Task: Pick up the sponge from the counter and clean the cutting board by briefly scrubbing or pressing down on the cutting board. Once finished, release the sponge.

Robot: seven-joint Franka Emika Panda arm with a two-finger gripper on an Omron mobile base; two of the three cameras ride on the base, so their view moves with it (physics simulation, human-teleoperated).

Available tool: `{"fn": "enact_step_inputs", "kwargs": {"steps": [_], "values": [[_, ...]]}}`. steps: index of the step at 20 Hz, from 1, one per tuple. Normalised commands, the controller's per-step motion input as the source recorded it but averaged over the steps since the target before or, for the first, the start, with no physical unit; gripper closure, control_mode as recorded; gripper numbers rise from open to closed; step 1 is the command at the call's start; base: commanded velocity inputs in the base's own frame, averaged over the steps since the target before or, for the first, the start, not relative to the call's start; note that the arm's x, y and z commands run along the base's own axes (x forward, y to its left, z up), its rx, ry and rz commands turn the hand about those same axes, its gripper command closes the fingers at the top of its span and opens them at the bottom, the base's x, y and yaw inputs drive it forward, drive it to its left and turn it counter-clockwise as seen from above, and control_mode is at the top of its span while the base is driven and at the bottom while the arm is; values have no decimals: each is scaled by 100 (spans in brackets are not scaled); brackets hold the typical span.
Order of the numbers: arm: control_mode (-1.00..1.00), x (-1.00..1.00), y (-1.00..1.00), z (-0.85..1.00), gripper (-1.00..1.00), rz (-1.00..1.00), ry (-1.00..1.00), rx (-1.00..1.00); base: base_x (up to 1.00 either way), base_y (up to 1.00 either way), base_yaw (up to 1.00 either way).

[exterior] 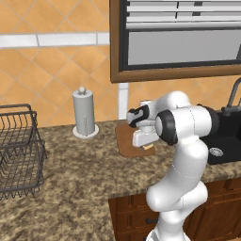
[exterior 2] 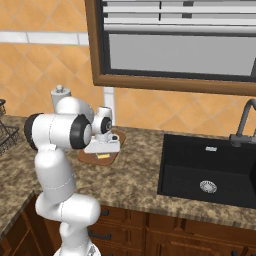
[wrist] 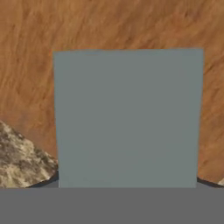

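Grey-green-topped yellow sponge (wrist: 127, 118) flat on the brown wooden cutting board (wrist: 109, 26), atop speckled granite counter (exterior: 70, 174).

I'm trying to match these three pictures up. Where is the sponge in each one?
Left base view: the sponge, yellow sliver under the hand, centre.
Right base view: left of centre, under the hand.
Hand view: big grey-green square.
Shared landmark: the cutting board beneath it.
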Motion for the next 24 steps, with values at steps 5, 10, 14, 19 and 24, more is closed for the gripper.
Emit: {"fn": "enact_step_inputs", "kwargs": {"steps": [5,10,14,19,24], "values": [[-100,24,0,0,100,-3,0,0,0,0,0],[-100,74,0,-5,100,-10,0,0,0,0,0],[-100,80,27,0,100,-7,0,0,0,0,0],[-100,27,25,0,100,-3,-1,0,0,0,0],[-100,42,11,0,100,-1,-2,0,0,0,0]]}}
